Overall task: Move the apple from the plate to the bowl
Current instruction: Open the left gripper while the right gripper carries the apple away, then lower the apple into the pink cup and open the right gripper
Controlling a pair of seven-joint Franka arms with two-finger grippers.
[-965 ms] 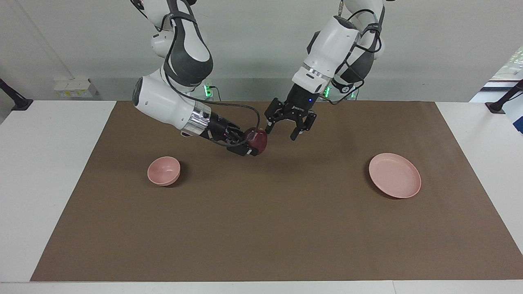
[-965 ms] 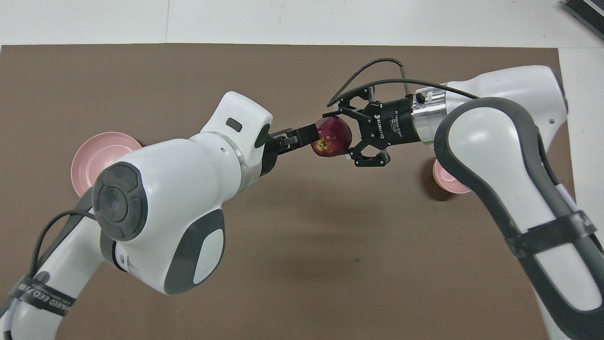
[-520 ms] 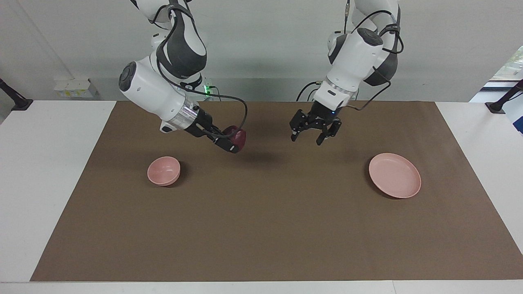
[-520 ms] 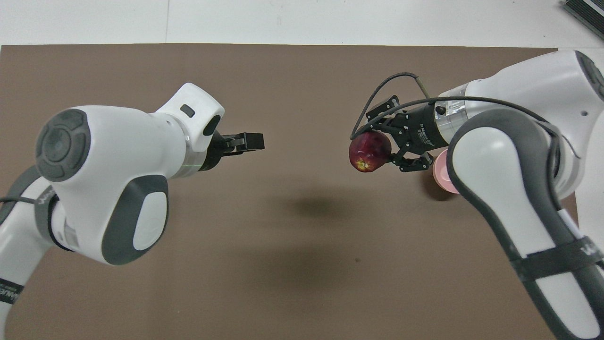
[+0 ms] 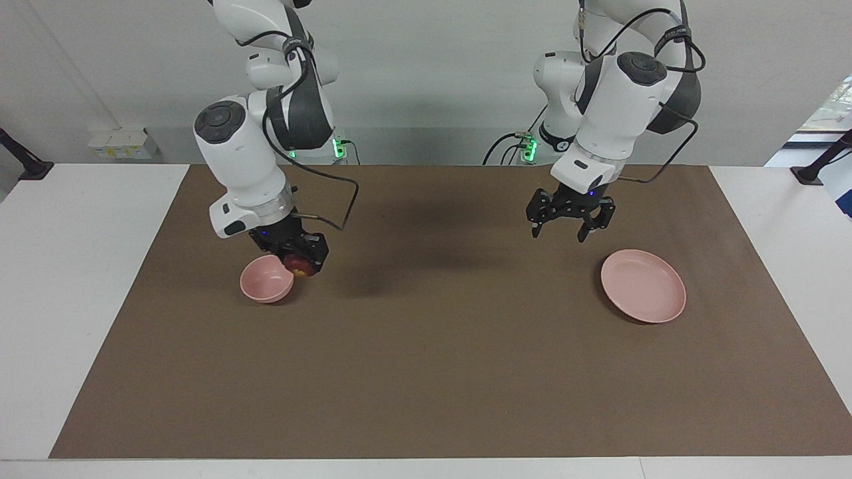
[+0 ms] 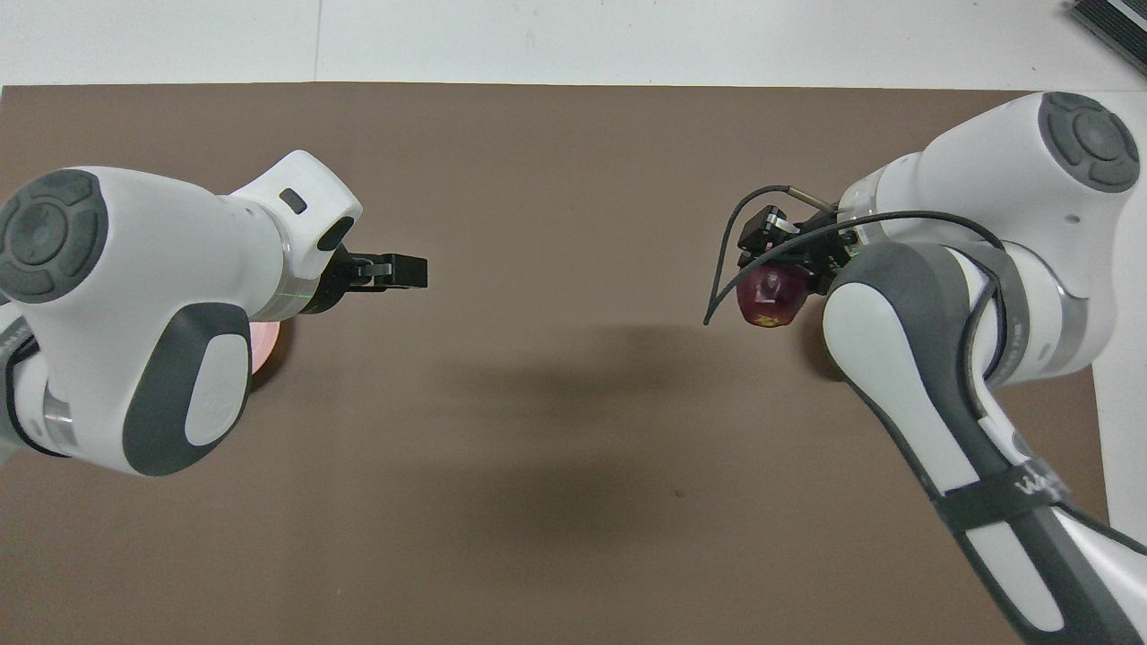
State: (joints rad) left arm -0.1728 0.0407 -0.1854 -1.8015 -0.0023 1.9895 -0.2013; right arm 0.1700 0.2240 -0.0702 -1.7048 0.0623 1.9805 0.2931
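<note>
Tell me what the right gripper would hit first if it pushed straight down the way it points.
Probably the mat: the right gripper, shut on the apple, points down beside the bowl, nearer the table's middle. It could just miss onto the mat; depth is unclear.

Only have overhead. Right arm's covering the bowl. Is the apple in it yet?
Observer: No. The facing view shows the apple gripped in the right gripper, up beside the rim of the bowl, not inside.
Operator: Which side of the bowl?
Observer: The side toward the left arm's end of the mat.
Operator: Plate's mostly under the left arm for me. Anything on it?
Observer: Nothing. The plate is bare.
Operator: Left gripper touching anything?
Observer: No. The left gripper hangs open above the mat beside the plate.
</note>
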